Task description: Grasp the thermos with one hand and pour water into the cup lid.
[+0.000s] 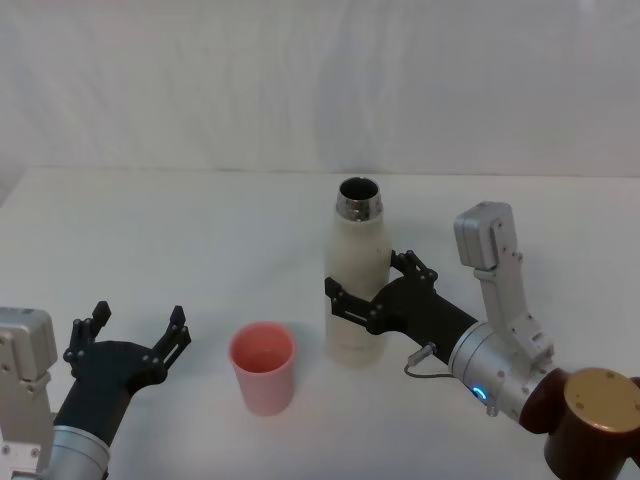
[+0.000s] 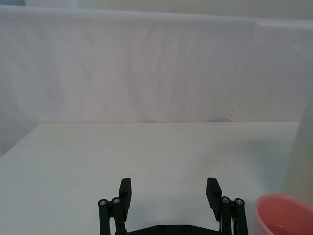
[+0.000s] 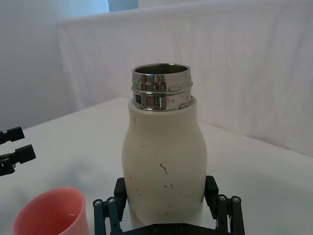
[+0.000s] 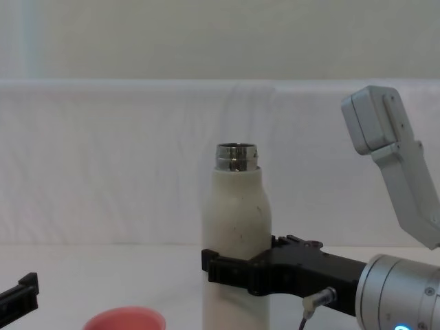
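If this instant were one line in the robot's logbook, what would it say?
right gripper: jaws around thermos, upright, lid off | cup lid: on table, left of thermos | left gripper: open, idle

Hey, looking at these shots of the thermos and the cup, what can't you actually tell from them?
- Thermos contents: the head view shows a dark mouth; the steel neck hides the inside elsewhere.
- Right gripper contact: its fingers flank the body, but the thermos hides the pads.
- Cup base: the chest view's lower edge cuts it off.
- Left gripper: open, parked left of the cup.

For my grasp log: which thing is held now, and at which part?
The right gripper is around the thermos at its lower body; a firm hold cannot be told.
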Controlling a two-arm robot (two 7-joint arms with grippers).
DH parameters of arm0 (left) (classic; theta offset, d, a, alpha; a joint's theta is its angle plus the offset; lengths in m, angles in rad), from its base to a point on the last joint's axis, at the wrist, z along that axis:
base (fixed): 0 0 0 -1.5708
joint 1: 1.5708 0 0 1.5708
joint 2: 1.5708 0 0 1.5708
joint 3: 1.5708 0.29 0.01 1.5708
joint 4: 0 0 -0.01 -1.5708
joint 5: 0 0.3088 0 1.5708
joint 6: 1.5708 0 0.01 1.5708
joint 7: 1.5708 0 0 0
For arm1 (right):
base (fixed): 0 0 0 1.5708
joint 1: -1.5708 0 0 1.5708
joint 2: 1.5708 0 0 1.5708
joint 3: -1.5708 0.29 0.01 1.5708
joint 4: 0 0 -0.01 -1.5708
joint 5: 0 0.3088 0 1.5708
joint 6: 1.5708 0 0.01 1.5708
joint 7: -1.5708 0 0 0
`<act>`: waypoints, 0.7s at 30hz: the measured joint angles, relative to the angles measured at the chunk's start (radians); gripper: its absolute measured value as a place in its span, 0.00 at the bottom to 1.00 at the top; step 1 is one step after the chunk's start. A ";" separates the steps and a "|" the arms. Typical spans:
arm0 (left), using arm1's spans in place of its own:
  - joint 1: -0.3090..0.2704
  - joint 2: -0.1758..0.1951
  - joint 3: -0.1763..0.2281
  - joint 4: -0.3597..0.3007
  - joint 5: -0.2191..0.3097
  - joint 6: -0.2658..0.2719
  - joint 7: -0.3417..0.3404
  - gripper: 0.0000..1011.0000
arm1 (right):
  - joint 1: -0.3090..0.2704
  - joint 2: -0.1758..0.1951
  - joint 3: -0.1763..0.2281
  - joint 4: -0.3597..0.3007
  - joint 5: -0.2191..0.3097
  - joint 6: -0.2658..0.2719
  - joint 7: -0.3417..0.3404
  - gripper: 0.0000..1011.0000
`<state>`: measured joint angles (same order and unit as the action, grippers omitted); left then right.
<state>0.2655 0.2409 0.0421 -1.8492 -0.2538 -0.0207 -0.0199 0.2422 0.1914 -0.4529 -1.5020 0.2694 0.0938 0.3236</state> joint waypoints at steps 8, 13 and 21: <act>0.000 0.000 0.000 0.000 0.000 0.000 0.000 0.99 | 0.009 -0.010 0.000 0.013 -0.001 -0.001 -0.003 0.99; 0.000 0.000 0.000 0.000 0.000 0.000 0.000 0.99 | 0.015 -0.015 -0.001 0.020 -0.001 -0.002 -0.003 0.99; 0.000 0.000 0.000 0.000 0.000 0.000 0.000 0.99 | 0.014 -0.015 -0.001 0.019 -0.001 -0.002 -0.003 0.98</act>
<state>0.2655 0.2409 0.0421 -1.8492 -0.2538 -0.0207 -0.0199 0.2562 0.1765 -0.4537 -1.4828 0.2685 0.0920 0.3208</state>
